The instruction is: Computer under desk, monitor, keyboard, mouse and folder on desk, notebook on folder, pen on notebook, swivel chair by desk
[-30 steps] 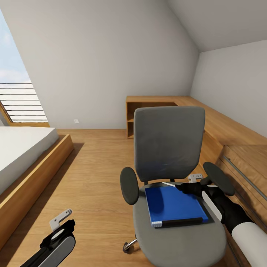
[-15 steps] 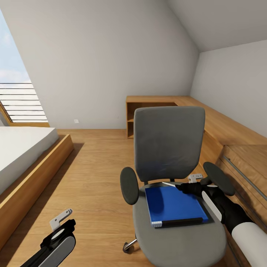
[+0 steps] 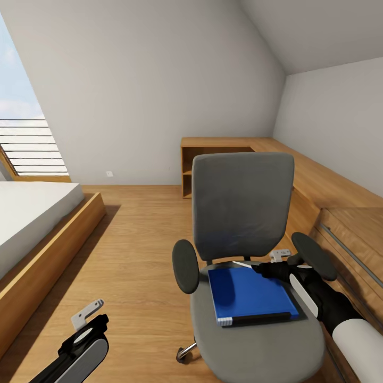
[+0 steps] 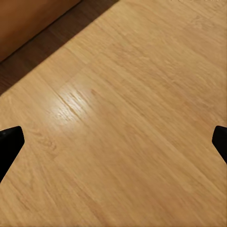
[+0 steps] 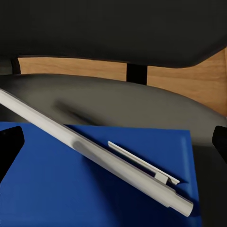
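Observation:
The grey swivel chair (image 3: 242, 213) stands in the middle of the head view, its back toward the far wall. The blue folder (image 3: 247, 295) lies flat on its seat. A slim silver pen (image 5: 94, 151) slants across the folder (image 5: 71, 189), and it shows as a thin pale line (image 3: 242, 264) at the folder's far edge. My right gripper (image 3: 267, 264) is open at the folder's far right corner, its fingers wide on either side of the pen (image 5: 113, 144). My left gripper (image 3: 86, 318) hangs open over bare floor (image 4: 113, 142). Desk, monitor, keyboard, mouse, computer and notebook are out of view.
A bed with a wooden frame (image 3: 48, 239) runs along the left. A wooden shelf unit (image 3: 213, 159) sits at the back wall, and a wooden chest with long bar handles (image 3: 346, 234) lines the right side. Open wood floor (image 3: 133, 234) lies between bed and chair.

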